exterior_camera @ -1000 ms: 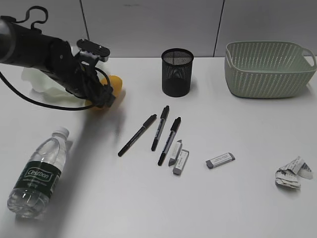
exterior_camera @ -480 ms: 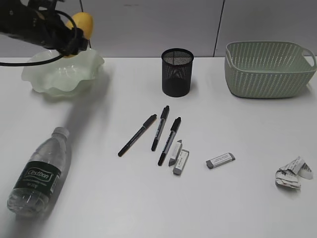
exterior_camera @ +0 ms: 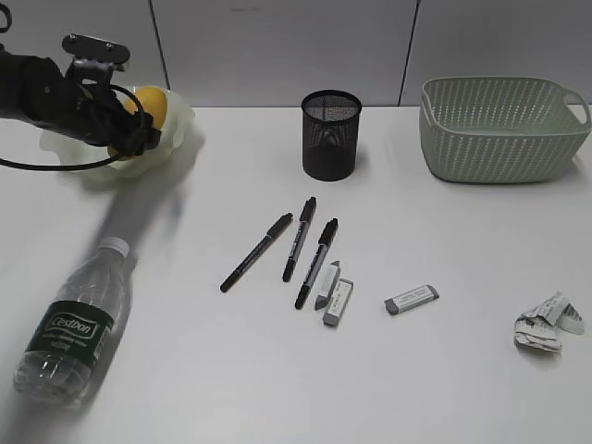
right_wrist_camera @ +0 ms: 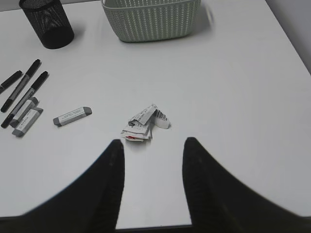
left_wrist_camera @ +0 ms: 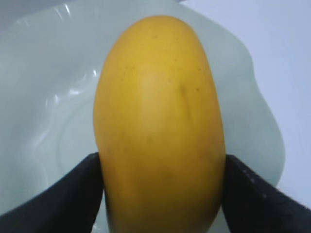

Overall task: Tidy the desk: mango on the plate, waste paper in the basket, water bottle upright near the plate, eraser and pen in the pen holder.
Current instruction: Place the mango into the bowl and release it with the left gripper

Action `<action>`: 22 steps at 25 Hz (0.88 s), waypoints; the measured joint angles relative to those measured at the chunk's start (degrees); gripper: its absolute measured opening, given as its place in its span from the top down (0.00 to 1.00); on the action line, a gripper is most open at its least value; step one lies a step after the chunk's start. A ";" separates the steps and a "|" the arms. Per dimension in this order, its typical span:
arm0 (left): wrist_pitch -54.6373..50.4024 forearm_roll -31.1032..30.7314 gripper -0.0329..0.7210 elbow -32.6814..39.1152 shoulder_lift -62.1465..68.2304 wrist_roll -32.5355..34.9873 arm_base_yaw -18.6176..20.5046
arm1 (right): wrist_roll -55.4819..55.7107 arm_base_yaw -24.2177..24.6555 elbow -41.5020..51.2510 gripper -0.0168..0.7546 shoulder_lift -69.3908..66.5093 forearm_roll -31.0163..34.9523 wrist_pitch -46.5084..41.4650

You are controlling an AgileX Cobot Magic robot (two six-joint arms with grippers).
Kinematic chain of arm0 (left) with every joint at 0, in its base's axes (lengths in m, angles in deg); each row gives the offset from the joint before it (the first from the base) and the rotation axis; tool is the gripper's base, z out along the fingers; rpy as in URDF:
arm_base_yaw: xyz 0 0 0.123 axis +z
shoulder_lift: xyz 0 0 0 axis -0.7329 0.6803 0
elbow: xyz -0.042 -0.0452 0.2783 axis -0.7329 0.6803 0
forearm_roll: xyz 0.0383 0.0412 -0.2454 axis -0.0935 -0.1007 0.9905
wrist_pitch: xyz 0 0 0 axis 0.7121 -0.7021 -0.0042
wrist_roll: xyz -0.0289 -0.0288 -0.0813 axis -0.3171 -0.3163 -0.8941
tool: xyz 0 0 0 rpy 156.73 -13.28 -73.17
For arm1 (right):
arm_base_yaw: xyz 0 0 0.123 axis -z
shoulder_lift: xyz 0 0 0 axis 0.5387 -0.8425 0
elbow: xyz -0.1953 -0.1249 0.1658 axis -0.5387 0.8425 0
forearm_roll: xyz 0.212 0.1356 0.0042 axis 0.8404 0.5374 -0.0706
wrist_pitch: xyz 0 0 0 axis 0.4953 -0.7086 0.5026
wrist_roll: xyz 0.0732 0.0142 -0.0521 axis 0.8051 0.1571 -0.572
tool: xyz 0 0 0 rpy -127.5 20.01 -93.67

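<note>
we are gripping the mango (left_wrist_camera: pixel 160 126) between our left gripper's (left_wrist_camera: pixel 160 194) closed fingers, holding it over the plate (left_wrist_camera: pixel 43 97) so it can be set down inside.

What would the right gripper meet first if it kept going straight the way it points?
Probably the waste paper: it lies on the desk just ahead of the open right gripper, roughly centred between its fingers. The basket sits much farther along. Height above the desk is unclear.
</note>
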 joint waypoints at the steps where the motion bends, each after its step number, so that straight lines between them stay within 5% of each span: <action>1: -1.20 -0.01 0.25 0.05 0.05 0.00 0.00 | 0.00 0.00 0.00 0.55 0.00 0.00 0.00; 22: -18.33 1.39 0.25 0.05 -2.23 -0.05 -5.12 | 0.00 0.00 0.00 0.55 0.00 0.00 0.05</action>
